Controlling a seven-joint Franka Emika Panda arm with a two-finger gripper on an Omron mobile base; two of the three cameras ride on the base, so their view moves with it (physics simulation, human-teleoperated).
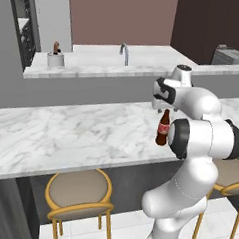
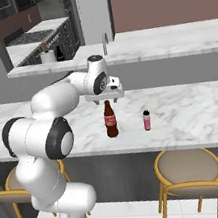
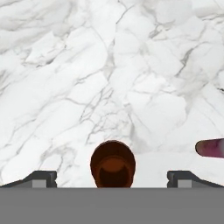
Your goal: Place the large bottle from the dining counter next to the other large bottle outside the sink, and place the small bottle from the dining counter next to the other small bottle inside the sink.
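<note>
claw (image 3: 112,179): jaws spread wide, nothing held; in hand view one tip each side of the bottle top, clear of it. In right base view, hangs just above the bottle cap, centre frame.
large bottle (image 2: 110,119): brown w/ red label, upright on the dining counter (image 2: 192,111), centre of right base view; in left base view mid-right, partly behind arm.
small bottle (image 2: 146,120): pink-red, upright, near the large bottle, to its right in right base view; right edge of hand view.
sink tap (image 1: 125,53): on back counter, upper centre of left base view.
stools (image 1: 80,194): under the counter's front edge, lower frame.
</note>
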